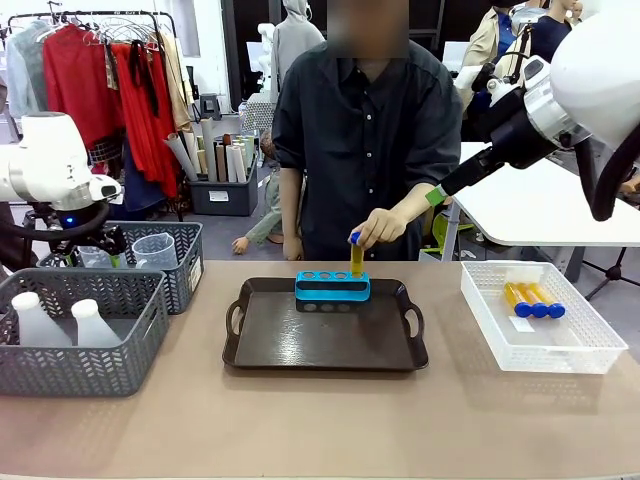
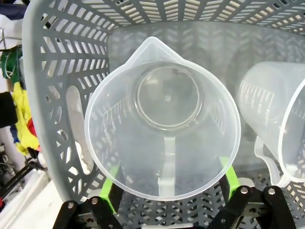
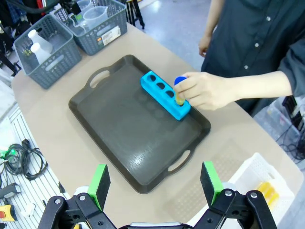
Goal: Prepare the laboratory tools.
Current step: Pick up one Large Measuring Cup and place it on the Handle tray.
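The robot's left hand (image 2: 170, 179) is released, its 2 green pads (image 2: 110, 183) spread wide on either side of a clear handled measuring beaker (image 2: 164, 124). The beaker stands upright inside the rear grey mesh basket (image 2: 62, 71), spout pointing away from the hand. Whether the pads touch its rim cannot be told. A 2nd beaker (image 2: 281, 124) stands just beside it in the same basket.

The robot's right hand (image 3: 155, 183) is also released, grasping nothing, and hangs above the counter (image 3: 57, 119) near the tray's corner.

The front grey basket (image 1: 75, 345) holds 2 white conical flasks (image 1: 35, 320). 1 dark brown handled tray (image 1: 325, 345) lies mid-counter and carries 1 blue 4-hole rack (image 1: 332, 287). The person's hand (image 1: 385, 225) holds 1 blue-capped amber tube (image 1: 356, 258) upright at the rack's end hole. 3 more tubes (image 1: 533, 298) lie side by side in the white mesh basket (image 1: 540, 345).

The counter is plain tan. Behind it hang red garments on a clothes rail (image 1: 100, 70), and a white table (image 1: 540, 205) stands behind to the right.

The left arm (image 1: 50, 165) comes in from the left and bends down over the rear basket. The right arm (image 1: 580, 80) is raised high at the right.
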